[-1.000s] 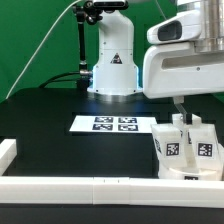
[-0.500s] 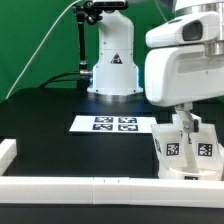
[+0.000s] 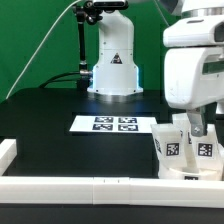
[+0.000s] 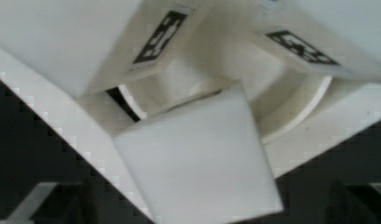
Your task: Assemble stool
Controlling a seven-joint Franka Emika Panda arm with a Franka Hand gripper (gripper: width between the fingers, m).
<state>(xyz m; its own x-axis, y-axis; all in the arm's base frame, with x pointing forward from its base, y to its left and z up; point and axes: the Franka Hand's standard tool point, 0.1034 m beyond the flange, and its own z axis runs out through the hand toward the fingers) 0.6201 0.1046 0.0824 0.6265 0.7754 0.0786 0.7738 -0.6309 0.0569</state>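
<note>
Showing white tagged stool [image 3: 185,150], blocky legs [image 3: 172,143]

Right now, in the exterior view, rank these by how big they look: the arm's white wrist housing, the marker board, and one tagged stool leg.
1. Wrist housing, though nearness to the camera may inflate it.
2. Marker board.
3. Stool leg, partly hidden, so the ranking against the board is uncertain.

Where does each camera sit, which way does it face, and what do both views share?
Exterior view: off the arm, low at table level, facing the robot's white base across the black table; the arm's end hangs over the white tagged stool parts.
Wrist view: on the wrist, looking down close at those parts; dark fingertips barely show.
Shared: the stool parts.
</note>
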